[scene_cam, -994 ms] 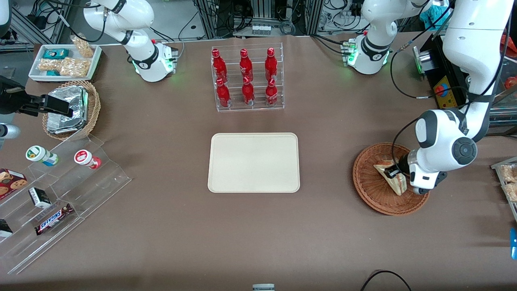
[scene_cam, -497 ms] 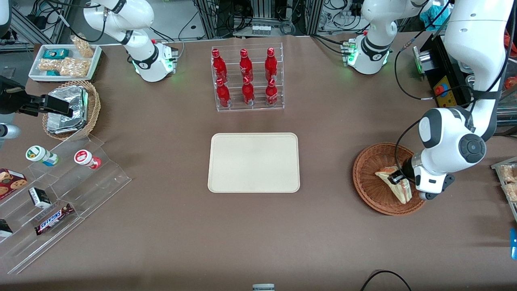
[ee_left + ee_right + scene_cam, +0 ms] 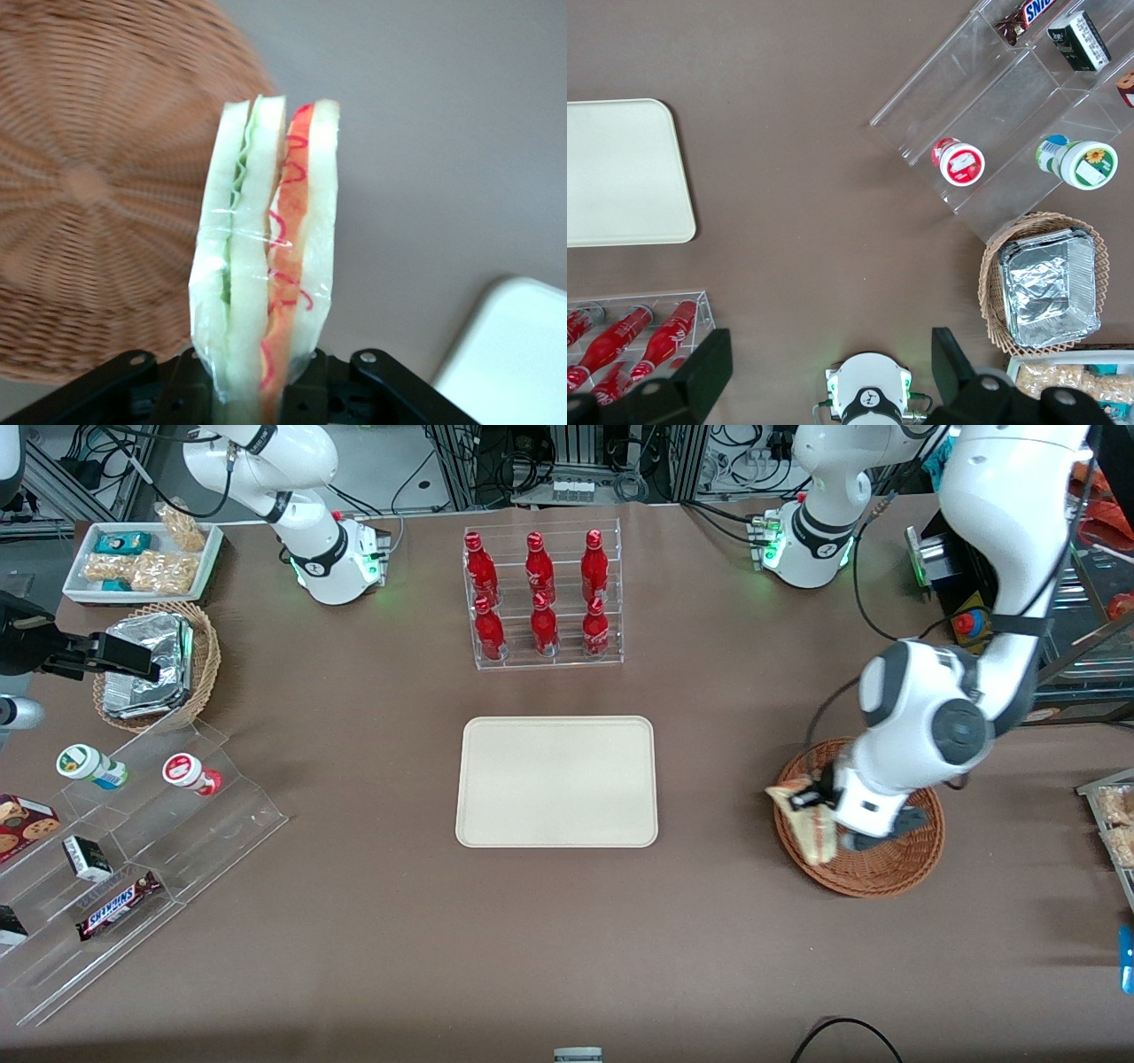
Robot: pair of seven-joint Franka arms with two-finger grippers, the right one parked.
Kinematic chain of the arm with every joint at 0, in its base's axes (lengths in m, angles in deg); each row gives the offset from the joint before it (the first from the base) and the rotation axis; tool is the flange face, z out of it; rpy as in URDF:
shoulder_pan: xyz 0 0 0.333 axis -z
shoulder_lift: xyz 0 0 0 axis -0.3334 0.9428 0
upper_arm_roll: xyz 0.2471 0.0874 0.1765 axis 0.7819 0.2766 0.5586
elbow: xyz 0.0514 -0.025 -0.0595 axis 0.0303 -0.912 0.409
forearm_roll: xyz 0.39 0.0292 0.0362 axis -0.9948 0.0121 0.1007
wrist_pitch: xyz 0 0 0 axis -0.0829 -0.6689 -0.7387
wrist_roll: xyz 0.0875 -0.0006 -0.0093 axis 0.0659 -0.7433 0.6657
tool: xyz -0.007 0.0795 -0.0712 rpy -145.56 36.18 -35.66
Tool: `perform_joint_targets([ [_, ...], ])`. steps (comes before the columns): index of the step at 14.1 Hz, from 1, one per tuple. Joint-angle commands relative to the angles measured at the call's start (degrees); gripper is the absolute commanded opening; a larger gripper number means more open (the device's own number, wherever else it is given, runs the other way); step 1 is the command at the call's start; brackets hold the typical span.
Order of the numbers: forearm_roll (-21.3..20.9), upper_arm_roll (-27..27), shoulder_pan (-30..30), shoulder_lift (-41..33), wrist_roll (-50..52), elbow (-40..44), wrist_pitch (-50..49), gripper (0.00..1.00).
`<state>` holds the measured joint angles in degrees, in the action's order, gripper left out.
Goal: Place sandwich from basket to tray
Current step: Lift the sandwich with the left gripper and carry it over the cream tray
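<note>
The sandwich (image 3: 811,821) (image 3: 266,257), a plastic-wrapped white-bread wedge with green and red filling, hangs in the air, and my left gripper (image 3: 819,808) (image 3: 257,376) is shut on it. It is lifted above the rim of the reddish-brown wicker basket (image 3: 895,868) (image 3: 89,195), at the edge that faces the tray. The basket holds nothing else that I can see. The cream-beige tray (image 3: 556,781) (image 3: 509,354) (image 3: 620,173) lies flat at the table's middle, bare, a good gap from the basket.
A clear rack of red bottles (image 3: 540,598) stands farther from the front camera than the tray. Toward the parked arm's end are a tan basket with foil packets (image 3: 155,664), a white snack tray (image 3: 142,560) and a clear stepped shelf (image 3: 133,850) with snacks.
My gripper has lifted the sandwich out of the basket's middle and carried it sideways to the rim nearest the tray. The arm has swung the same way.
</note>
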<state>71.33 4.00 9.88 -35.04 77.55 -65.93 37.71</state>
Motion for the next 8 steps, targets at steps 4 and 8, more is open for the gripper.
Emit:
perform_joint_targets([
  [4,-1.7,-7.4,5.0,0.2,3.0,1.0,-1.5,0.15],
  [8,-13.8,-7.4,14.3,8.1,19.2,10.0,-4.7,0.15],
])
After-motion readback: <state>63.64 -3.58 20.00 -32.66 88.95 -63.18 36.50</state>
